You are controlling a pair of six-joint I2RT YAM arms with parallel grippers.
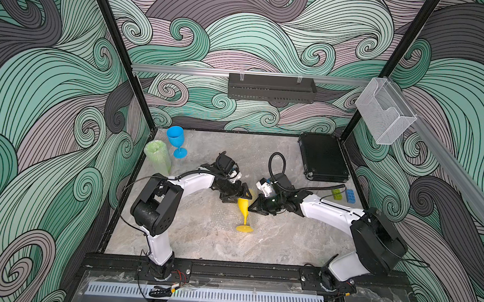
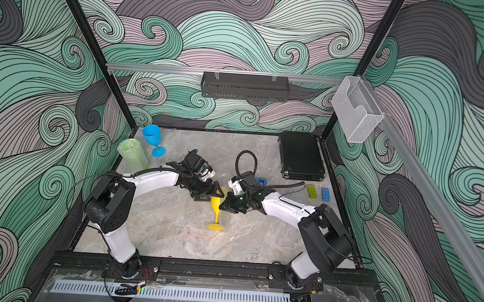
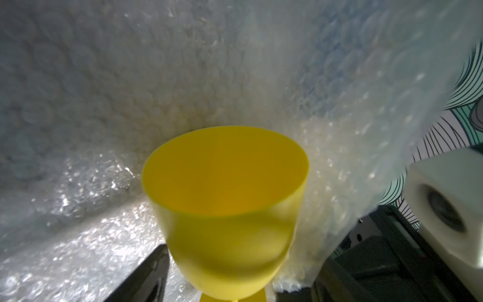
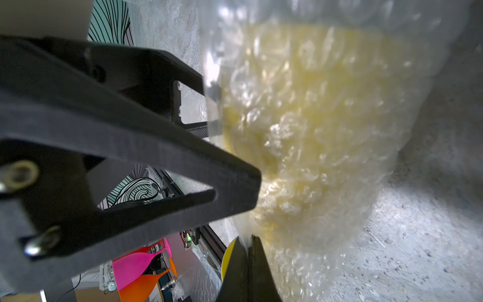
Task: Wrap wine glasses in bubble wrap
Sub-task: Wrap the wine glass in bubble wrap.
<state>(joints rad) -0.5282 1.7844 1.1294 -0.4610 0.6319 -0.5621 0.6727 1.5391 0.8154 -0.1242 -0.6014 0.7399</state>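
Yep, three goblets: blue goblet (image 1: 175,137) and wrapped green goblet (image 1: 157,156) back-left, yellow goblet (image 1: 244,205) standing mid-table on one loose bubble wrap sheet (image 3: 91,104). Two grippers: left gripper (image 1: 245,193) jaws apart around its bowl, right gripper (image 1: 250,208) clamped on the wrap's lifted edge.

left hand (image 1: 242,196): fingers apart, pointing right | right hand (image 1: 250,209): fingers closed, pointing left

The yellow goblet (image 1: 244,208), blue goblet (image 1: 175,137) and green goblet (image 1: 157,158) are each one plain colour. The bubble wrap (image 3: 130,91) is colourless, dotted with bubbles. The tabletop (image 1: 200,241) is mottled grey marble. The walls (image 1: 51,102) bear teal, mauve and dark grey swirls lined in black. The case (image 1: 322,156) is black.
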